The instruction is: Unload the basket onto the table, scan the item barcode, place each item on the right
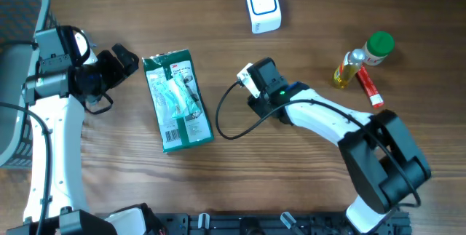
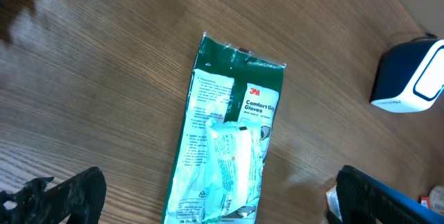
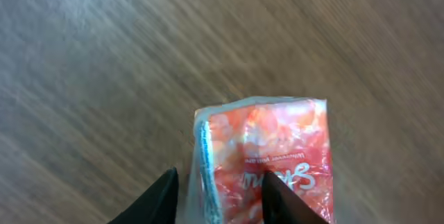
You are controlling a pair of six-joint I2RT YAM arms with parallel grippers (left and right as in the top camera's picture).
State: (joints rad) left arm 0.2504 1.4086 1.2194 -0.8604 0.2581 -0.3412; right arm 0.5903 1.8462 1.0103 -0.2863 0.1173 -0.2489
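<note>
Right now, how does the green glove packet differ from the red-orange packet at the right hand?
The flat green plastic glove packet lies loose on the wooden table; the red-orange plastic packet sits between the right hand's fingers. The green one looks larger from overhead. Both are printed plastic packs.

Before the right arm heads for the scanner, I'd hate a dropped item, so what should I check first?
1. Right gripper shut on red packet: not yet, still closing.
2. Packet's barcode located: not ok, none shows in any view.
3. Scanner standing, nothing against it: ok.
4. Way from packet to scanner free of objects: ok.
5. Left gripper open, holding nothing: ok.
6. Glove pack lying flat, off that way: ok.
</note>
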